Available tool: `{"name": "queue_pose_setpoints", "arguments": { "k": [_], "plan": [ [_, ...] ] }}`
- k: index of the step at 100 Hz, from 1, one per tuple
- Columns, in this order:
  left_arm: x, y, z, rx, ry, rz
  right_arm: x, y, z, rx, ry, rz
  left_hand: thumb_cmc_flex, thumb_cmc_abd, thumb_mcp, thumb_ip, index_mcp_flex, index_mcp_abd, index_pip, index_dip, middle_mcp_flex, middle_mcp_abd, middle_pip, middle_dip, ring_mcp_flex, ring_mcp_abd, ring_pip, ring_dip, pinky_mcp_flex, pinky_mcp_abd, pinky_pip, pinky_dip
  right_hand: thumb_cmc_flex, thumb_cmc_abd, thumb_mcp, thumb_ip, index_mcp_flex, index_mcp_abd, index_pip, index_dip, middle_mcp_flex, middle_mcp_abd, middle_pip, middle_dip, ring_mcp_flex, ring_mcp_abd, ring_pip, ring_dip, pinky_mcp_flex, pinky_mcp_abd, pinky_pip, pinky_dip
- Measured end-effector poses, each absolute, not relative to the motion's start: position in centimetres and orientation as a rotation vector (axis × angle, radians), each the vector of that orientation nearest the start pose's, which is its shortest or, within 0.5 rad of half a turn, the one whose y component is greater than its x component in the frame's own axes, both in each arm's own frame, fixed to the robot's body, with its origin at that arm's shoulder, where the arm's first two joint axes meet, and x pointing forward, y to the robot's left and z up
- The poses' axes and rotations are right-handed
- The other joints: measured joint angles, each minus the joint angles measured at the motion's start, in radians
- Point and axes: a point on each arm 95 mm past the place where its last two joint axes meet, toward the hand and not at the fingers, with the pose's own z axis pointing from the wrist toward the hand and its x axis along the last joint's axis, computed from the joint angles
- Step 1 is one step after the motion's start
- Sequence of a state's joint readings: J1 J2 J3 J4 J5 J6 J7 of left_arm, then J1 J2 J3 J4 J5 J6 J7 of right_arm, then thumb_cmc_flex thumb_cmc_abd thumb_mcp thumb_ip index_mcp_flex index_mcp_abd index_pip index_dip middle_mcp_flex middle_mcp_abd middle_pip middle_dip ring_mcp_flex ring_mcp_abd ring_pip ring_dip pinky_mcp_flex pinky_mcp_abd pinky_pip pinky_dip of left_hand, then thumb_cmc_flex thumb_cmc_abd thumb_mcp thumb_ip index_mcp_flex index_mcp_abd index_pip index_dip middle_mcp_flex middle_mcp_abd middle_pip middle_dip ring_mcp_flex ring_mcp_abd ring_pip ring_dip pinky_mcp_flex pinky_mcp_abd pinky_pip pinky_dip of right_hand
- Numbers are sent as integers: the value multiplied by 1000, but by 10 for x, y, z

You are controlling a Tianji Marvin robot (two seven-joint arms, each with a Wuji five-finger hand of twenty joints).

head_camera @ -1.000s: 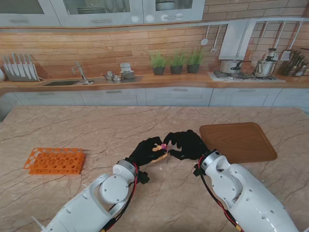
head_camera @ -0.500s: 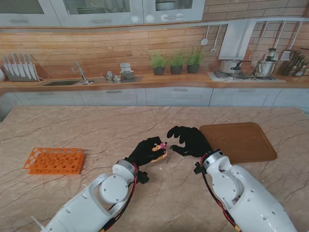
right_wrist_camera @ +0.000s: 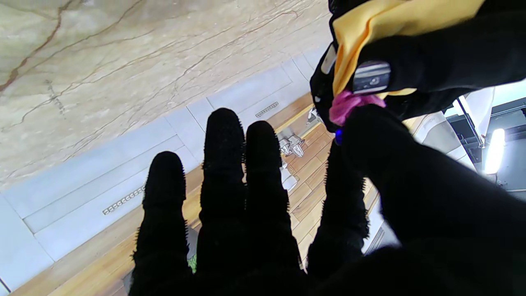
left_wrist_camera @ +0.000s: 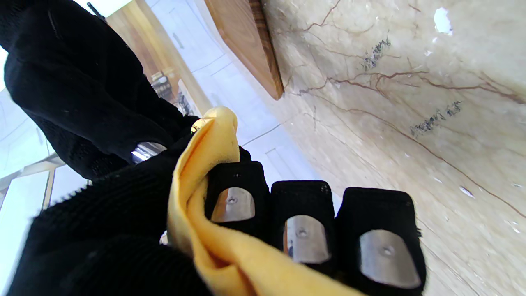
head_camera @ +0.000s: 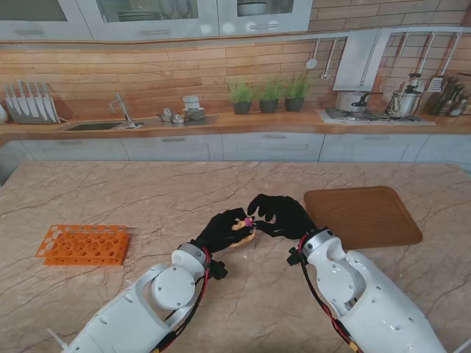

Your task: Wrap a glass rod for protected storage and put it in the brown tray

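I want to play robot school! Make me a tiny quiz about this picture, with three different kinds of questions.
1. True or false: the yellow cloth is lying flat on the brown tray.
2. Pick one. The orange rack sits on the robot's: A) left side, B) right side, C) on the tray.
3. Fill the gap: the right hand reaches its fingertips to a small ____-coloured bit at the end of the bundle held by the left hand.

Key
1. False: the left hand holds the cloth, bunched up, beside the tray.
2. A
3. Pink
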State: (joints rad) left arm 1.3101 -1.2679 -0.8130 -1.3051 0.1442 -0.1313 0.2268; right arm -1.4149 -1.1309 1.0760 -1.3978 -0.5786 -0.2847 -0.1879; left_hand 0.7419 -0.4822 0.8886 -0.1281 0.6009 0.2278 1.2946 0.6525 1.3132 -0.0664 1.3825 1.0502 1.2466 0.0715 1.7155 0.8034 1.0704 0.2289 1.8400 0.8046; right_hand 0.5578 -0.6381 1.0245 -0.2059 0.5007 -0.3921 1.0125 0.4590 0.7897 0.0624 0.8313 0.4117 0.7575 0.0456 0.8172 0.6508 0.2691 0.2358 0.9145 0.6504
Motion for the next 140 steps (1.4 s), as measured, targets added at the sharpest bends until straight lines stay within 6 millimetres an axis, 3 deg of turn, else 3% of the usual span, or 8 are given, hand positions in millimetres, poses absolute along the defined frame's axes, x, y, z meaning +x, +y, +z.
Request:
{"name": "queue_pose_setpoints", "arguments": {
  "k": [32, 58, 82, 96, 103, 118, 133, 140],
  "plan": [
    [418, -136, -363, -1928, 1109, -2159, 430, 41, -336, -1745, -1632, -2529, 1, 2, 12, 2, 0, 0, -10, -7, 0, 0, 1, 0, 0, 0, 0, 0, 4, -1, 0, 26, 78, 27, -54, -34, 99, -41, 62, -36, 164, -29, -25, -15, 49, -2, 13, 0, 12, 0, 0, 0],
    [418, -134, -364, -1925, 1107, -2165, 431, 45, -337, -1752, -1629, -2497, -57, -39, 47, 26, -23, -15, -103, -165, 0, -5, 1, 0, 0, -12, 1, 2, 5, -20, 0, 36, 103, 27, -58, -34, 110, -40, 62, -40, 206, -30, -31, -15, 63, -2, 22, 0, 15, -1, 0, 0],
    [419, -132, -367, -1882, 1123, -2174, 432, 46, -338, -1762, -1635, -2477, -262, -40, -115, 59, -20, -15, -250, -77, 0, -25, 1, 10, 0, -38, 1, 12, 8, -50, 0, 43, 103, 27, -53, -34, 118, -37, 53, -61, 206, -30, -50, -16, 63, -2, 22, 0, 17, -1, 0, 0],
    [419, -131, -368, -1891, 1110, -2178, 432, 48, -338, -1759, -1643, -2471, -271, -39, -135, 63, -20, -15, -275, -77, 0, -29, 1, 10, 0, -39, 1, 12, 9, -51, 0, 51, 102, 24, -38, -34, 115, -36, 48, -61, 204, -30, -55, -16, 63, -2, 22, 0, 17, -1, 0, 0],
    [419, -130, -369, -1913, 1090, -2184, 433, 48, -337, -1753, -1647, -2471, -270, 43, -189, 80, -20, -15, -291, -77, 0, -33, 1, 10, 0, -40, 1, 12, 9, -51, 0, 55, 101, 23, -9, -35, 114, -36, 46, -63, 192, -29, -55, -16, 61, -2, 22, 0, 17, -1, 0, 0],
    [417, -130, -368, -1989, 1025, -2206, 433, 51, -338, -1740, -1671, -2446, -263, 238, -231, 73, -46, -15, -315, -115, 0, -31, 1, 10, 0, -36, 2, 13, 9, -43, 1, 65, 90, -42, 33, -21, 77, -36, 0, -41, 148, -19, -56, -16, 50, -2, 22, 0, 17, -1, 1, 0],
    [416, -132, -367, -1990, 1031, -2201, 431, 53, -341, -1724, -1711, -2391, -154, 237, -193, 24, -61, -13, -303, -152, 0, -22, 1, 10, 0, -28, 2, 13, 9, -34, 1, 66, 79, -64, 31, -17, 28, -20, -51, 11, 98, 7, -57, -15, 49, -2, 11, 0, 17, -1, 1, 0],
    [416, -131, -367, -1995, 1030, -2198, 430, 53, -341, -1723, -1716, -2369, -120, 228, -193, 4, -63, -12, -289, -162, 0, -18, 1, 10, 0, -25, 3, 13, 9, -32, 1, 67, 74, -73, 33, 26, 19, -2, -83, 53, 88, 15, -69, -15, 49, -2, 11, 0, 23, -1, 1, 0]
  ]
}}
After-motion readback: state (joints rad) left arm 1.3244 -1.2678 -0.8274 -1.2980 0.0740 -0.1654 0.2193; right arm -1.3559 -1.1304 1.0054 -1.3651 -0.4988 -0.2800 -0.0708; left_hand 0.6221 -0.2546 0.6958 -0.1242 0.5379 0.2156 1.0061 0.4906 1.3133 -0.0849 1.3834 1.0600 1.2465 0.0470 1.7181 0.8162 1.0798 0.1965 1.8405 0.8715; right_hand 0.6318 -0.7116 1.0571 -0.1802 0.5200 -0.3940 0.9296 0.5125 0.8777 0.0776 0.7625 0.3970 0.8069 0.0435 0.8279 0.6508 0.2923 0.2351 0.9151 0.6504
